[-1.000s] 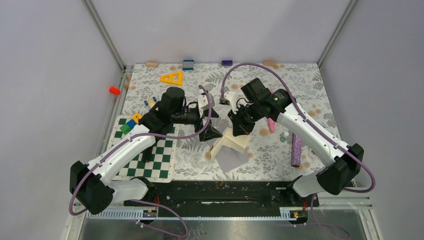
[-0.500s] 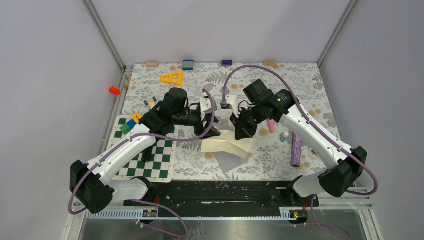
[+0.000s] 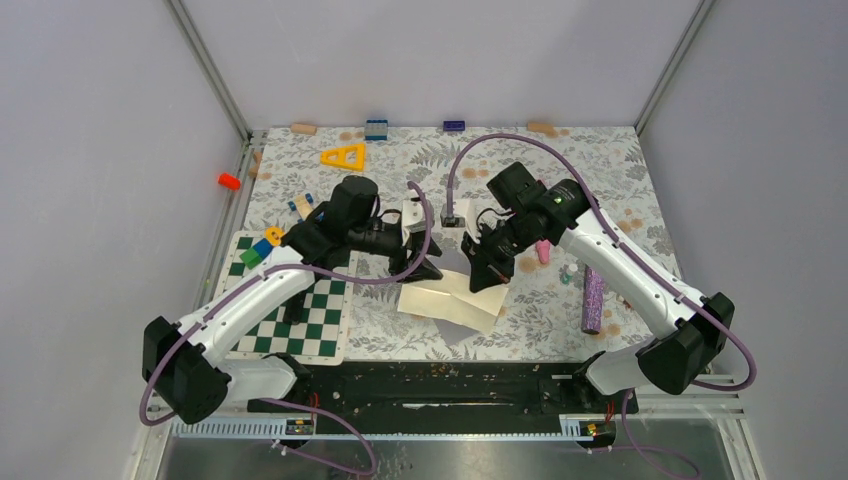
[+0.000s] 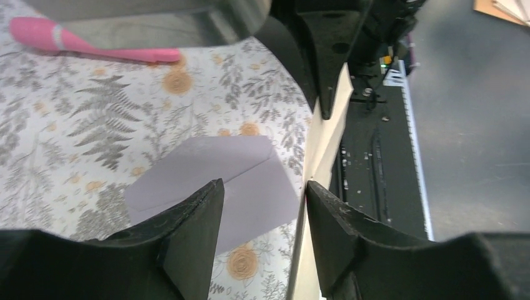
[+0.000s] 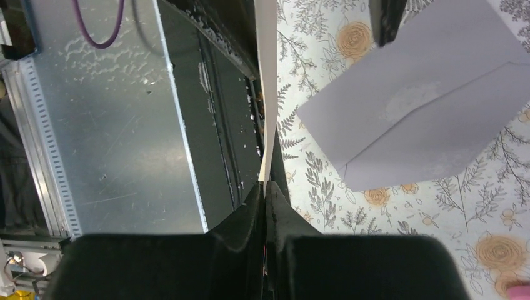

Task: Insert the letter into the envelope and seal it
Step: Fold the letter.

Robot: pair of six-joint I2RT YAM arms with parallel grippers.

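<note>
The tan letter is held well above the table, pinched at its right end by my right gripper, which is shut on it. In the right wrist view the letter shows edge-on, rising from the closed gripper. My left gripper is open at the letter's left end. The sheet's edge lies against the inner face of its right finger, and the left finger stands apart. The grey envelope lies flat on the table under the letter, also seen from the right wrist. From above it is mostly hidden.
A pink pen and a purple glitter tube lie to the right. A green chessboard with coloured blocks is on the left. A yellow triangle and small blocks sit near the back wall.
The letter has gone from a raised, bent pose to a less bent one, still raised above the envelope. My left gripper's jaws have narrowed around its left edge. The right gripper moved slightly.
</note>
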